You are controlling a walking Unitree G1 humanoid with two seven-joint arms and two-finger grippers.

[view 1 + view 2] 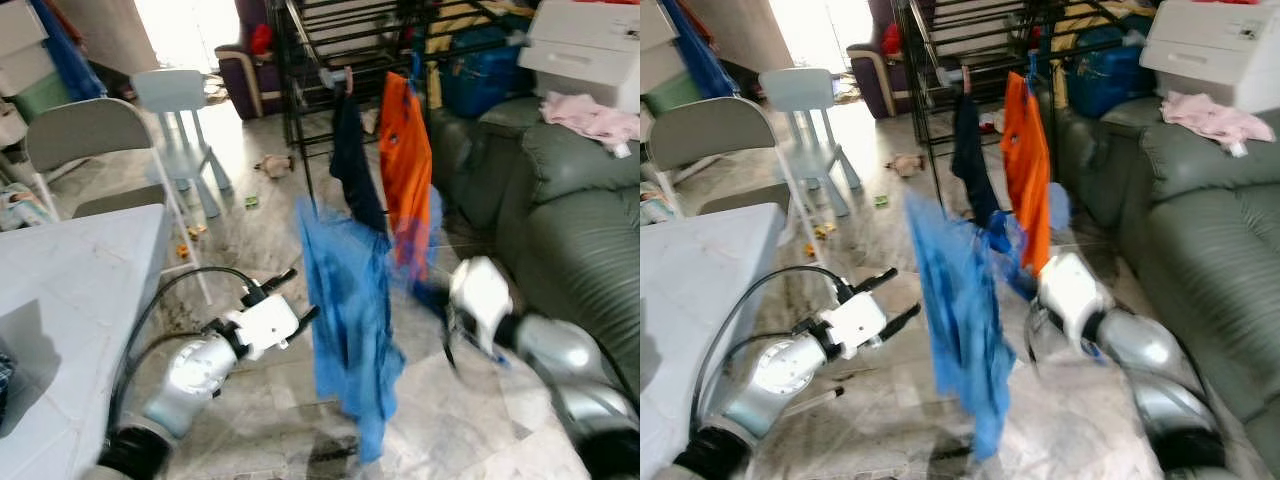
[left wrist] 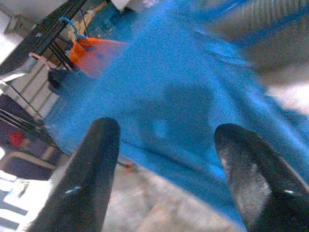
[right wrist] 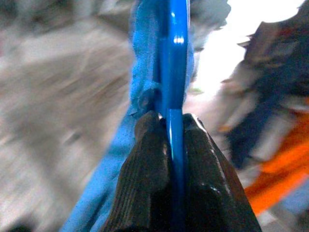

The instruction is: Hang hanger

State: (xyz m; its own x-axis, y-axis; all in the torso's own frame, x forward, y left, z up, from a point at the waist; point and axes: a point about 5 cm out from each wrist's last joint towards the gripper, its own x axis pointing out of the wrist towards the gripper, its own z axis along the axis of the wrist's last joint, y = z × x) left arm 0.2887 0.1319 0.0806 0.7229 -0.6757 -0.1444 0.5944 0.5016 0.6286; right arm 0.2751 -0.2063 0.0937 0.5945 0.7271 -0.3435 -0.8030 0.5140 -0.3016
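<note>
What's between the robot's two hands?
The blue shirt on its blue hanger hangs between the left gripper and right gripper, seen from the head.

A grey folding chair [image 1: 85,135] stood behind a white table [image 1: 70,290]. A pale stool [image 1: 180,110] stood beyond. Pink cloth [image 1: 590,118] lay on a green sofa [image 1: 570,230].

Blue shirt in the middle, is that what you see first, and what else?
Yes: the blue shirt dangles mid-room, its blue hanger pinched by the right gripper. Beside it, the left gripper is open, its fingers spread before the cloth. Behind, an orange shirt and a dark garment hang on the black drying rack.
</note>
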